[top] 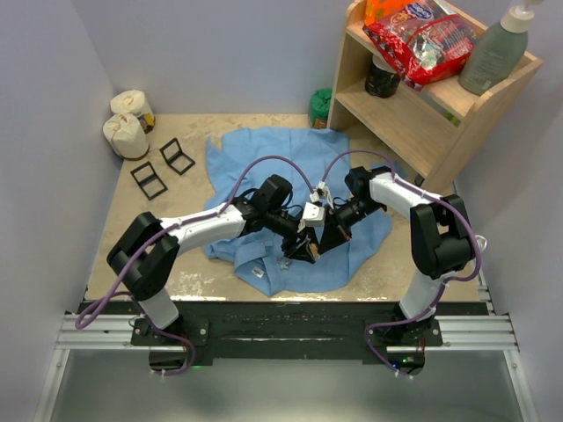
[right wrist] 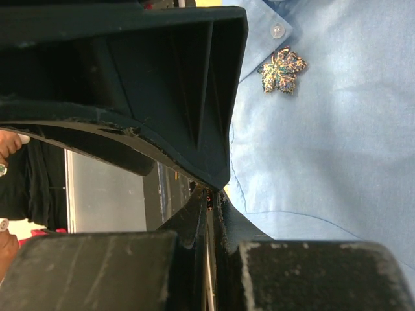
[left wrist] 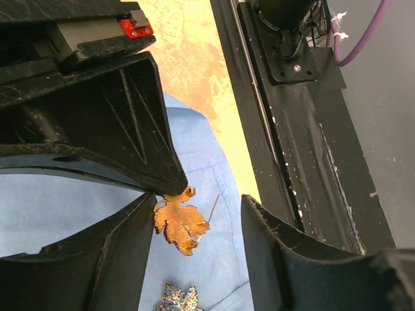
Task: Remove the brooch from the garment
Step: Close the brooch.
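The garment [top: 255,163], a light-blue shirt, lies spread on the table. Over its front edge both grippers meet. My right gripper [right wrist: 211,191] is shut; in the left wrist view its tip [left wrist: 170,188] pinches the stem end of an orange leaf-shaped brooch [left wrist: 178,220]. The brooch hangs well above the cloth [left wrist: 214,272] with its pin sticking out loose. My left gripper [left wrist: 198,201] is open, with the orange brooch between its fingers and its left finger beside the leaf's edge. A second, iridescent leaf brooch [right wrist: 283,70] lies on the shirt near a white button [right wrist: 277,30].
A wooden shelf [top: 422,114] with a red snack bag and a bottle stands at the back right. Two white bundles [top: 127,132] and two black frames [top: 163,167] sit at the back left. A black rail [left wrist: 292,129] runs along the table's near edge.
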Robot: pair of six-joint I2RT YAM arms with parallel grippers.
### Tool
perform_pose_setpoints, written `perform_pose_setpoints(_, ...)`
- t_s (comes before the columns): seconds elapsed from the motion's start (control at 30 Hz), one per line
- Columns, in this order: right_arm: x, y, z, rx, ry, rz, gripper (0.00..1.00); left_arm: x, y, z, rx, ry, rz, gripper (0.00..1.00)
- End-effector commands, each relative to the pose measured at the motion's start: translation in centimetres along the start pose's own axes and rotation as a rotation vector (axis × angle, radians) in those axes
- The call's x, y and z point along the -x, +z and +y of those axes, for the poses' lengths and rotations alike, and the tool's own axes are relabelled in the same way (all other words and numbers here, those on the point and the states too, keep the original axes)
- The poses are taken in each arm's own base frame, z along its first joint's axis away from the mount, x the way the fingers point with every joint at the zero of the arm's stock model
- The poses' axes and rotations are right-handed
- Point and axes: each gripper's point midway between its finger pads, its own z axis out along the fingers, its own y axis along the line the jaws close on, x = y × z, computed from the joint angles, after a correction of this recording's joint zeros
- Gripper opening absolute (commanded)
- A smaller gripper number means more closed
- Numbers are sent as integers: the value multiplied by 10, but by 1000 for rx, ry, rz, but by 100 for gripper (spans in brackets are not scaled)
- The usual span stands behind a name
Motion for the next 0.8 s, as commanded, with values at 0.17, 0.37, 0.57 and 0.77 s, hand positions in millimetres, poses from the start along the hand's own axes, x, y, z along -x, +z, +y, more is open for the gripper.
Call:
perform_pose_setpoints(0.17, 12, -6, 8, -11, -66, -47, 0, 9, 3, -2, -12, 49, -7, 53)
perform_pose_setpoints(0.37, 12, -8, 8, -10, -66, -50, 0, 3, 3, -1, 1, 53, 11, 50)
perform_pose_setpoints(0.57, 13, -9, 8, -10, -66, -58, 0, -1, -1, 0, 31, 77, 23, 51)
perform_pose_setpoints(0.77, 13, -10, 9, -11, -68, -61, 0, 3, -2, 2, 51, 86, 15, 44)
